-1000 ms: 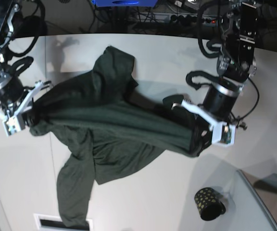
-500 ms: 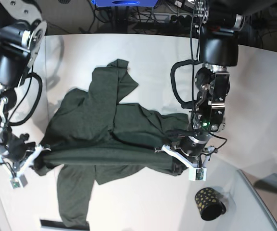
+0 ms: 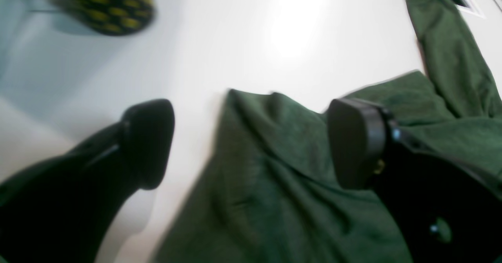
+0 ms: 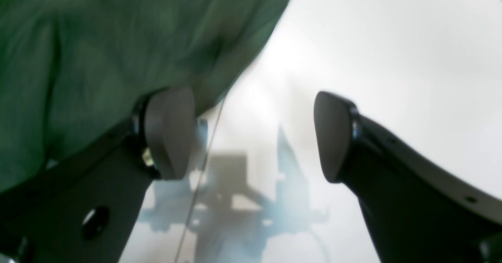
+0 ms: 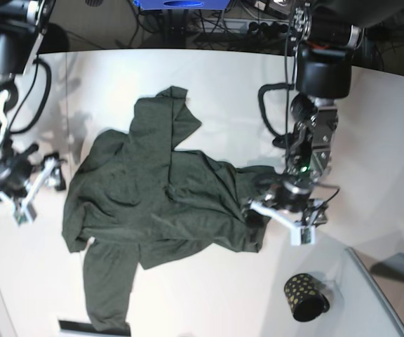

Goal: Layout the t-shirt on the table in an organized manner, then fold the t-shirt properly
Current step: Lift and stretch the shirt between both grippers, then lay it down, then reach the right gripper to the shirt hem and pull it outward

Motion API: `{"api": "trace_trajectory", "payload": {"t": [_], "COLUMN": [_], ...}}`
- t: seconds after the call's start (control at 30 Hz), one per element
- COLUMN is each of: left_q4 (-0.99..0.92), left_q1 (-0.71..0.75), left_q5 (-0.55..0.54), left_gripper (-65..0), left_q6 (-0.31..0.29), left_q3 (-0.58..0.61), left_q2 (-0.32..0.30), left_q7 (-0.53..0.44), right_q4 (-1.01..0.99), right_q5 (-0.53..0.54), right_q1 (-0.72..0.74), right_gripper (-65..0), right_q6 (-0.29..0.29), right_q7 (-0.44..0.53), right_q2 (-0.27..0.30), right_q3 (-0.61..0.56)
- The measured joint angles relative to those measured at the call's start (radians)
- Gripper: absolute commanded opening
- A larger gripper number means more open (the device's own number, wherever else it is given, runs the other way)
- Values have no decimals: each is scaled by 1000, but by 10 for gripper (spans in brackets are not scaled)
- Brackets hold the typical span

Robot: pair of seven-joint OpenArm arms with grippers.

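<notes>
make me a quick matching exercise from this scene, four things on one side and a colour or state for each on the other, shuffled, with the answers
Things:
1. t-shirt
2. cup
3. table
4. left pincer

Descriptions:
A. white and smooth
B. open, with green fabric between its fingers
C. dark green, crumpled and not yet flat
D. black with gold dots

Pairs: 1-C, 2-D, 3-A, 4-B
</notes>
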Motion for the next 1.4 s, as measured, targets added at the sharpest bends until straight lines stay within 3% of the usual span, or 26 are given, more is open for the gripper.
{"api": "trace_trajectory", "payload": {"t": [0.13, 0.27, 0.37, 0.6, 0.87, 1.03, 1.07, 1.13, 1.23, 1.27, 1.4], "left_q4": [159, 277, 333, 401, 476, 480, 480, 480, 480, 480, 480], "left_q1": [197, 390, 496, 634, 705, 709, 711, 711, 717, 723, 730], "left_q5": [1, 1, 0, 0, 0, -2, -1, -1, -1, -1, -1], "left_gripper": [-56, -56, -56, -56, -56, -56, -56, -56, -56, -56, -56], "left_q6": [-1, -5, -5, -6, -11, -8, -8, -8, -8, -8, -8], "left_q3": [1, 2, -18, -159, -230, -230, -230, -229, -230, -230, -229], "left_q2": [-67, -138, -175, -164, -165, -165, -165, -164, -166, -165, -163], "left_q7": [5, 9, 7, 8, 2, -4, -3, -2, -5, -6, -3], "right_q4": [86, 147, 190, 183, 77, -1, -7, -10, -8, -4, 134], "right_q5": [0, -3, -3, 2, -3, -3, -2, 4, 1, 1, -7], "right_q1": [-186, -282, -319, -371, -319, -267, -270, -275, -275, -278, -366], "right_gripper": [-206, -204, -204, -203, -207, -213, -230, -330, -594, -650, -642], "right_q6": [4, 4, 12, 27, 27, 27, 27, 27, 27, 27, 27], "right_q7": [10, 43, 51, 55, 54, 62, 65, 62, 61, 61, 49], "right_q2": [-71, -135, -133, -141, -191, -193, -194, -196, -197, -196, -182], "right_q3": [-1, -6, -84, -260, -273, -307, -323, -345, -365, -365, -360]}}
